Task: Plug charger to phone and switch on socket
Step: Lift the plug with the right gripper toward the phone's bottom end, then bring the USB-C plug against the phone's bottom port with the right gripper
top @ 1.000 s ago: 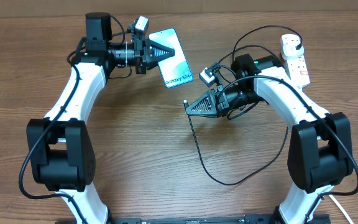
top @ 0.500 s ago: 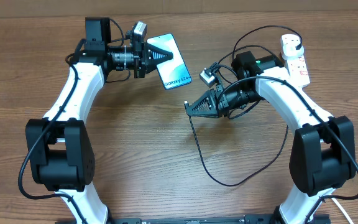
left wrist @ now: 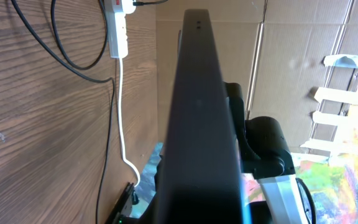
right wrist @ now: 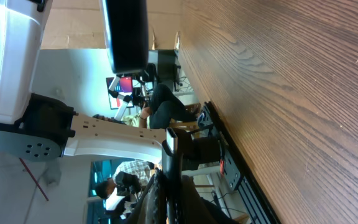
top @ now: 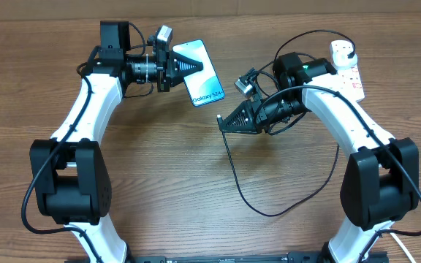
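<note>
Phone (top: pixel 209 82), slim slab, clamped in left gripper (top: pixel 194 65), thin black charger (top: pixel 229 164) pinched in right gripper (top: pixel 224 124), wood-grain table (top: pixel 159 168)

Bright, even light is falling on the table (top: pixel 167 168) from overhead, throwing only faint soft shadows, while the phone (left wrist: pixel 197 124) is showing dark and blurred close to the left wrist lens.

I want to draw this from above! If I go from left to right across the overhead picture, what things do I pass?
Left arm's black shoulder → phone → little camera on the right wrist → socket.
</note>
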Controlling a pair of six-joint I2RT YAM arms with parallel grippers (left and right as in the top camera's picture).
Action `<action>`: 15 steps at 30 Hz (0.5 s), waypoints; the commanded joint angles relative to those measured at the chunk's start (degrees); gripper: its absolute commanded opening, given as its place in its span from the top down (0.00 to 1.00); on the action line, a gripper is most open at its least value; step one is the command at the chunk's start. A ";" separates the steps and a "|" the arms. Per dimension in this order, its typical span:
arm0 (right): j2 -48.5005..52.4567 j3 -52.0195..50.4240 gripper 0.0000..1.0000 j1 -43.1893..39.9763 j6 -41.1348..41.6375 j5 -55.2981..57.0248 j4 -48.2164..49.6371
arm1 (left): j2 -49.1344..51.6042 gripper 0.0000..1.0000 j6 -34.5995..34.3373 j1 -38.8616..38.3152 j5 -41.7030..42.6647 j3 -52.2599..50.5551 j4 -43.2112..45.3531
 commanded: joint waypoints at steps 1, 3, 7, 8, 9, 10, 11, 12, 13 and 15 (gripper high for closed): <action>-2.08 1.60 0.96 0.04 0.28 -0.28 -0.31 | 0.02 0.96 1.42 -0.44 1.09 0.26 0.28; -2.08 1.60 0.96 0.04 0.28 -0.28 -0.57 | 0.02 0.96 1.42 -0.44 1.07 0.26 0.28; -2.08 1.60 0.96 0.04 0.31 -0.31 -0.72 | 0.02 0.96 1.42 -0.44 0.85 0.26 0.28; -2.08 1.60 0.96 0.04 0.42 -0.31 -0.72 | 0.02 0.96 1.42 -0.44 0.74 0.26 0.26; -2.08 1.60 0.96 0.07 0.57 -0.31 -0.72 | 0.02 0.96 1.42 -0.44 0.72 0.26 0.28; -2.08 1.62 0.96 0.04 0.85 -0.28 -0.70 | 0.04 0.96 1.42 -0.44 0.72 0.26 0.28; -2.10 1.68 0.96 0.04 1.25 -0.22 -0.70 | 0.02 0.96 1.42 -0.44 0.72 0.26 0.28; -2.08 1.90 0.96 0.09 1.57 0.07 -0.72 | 0.02 0.96 1.42 -0.44 0.70 0.26 0.28; -2.08 2.14 0.96 0.20 1.57 0.15 -0.72 | 0.02 0.96 1.42 -0.44 0.70 0.26 0.26; -2.08 3.08 0.96 0.68 1.81 0.83 -0.76 | 0.02 0.96 1.42 -0.44 0.70 0.26 0.22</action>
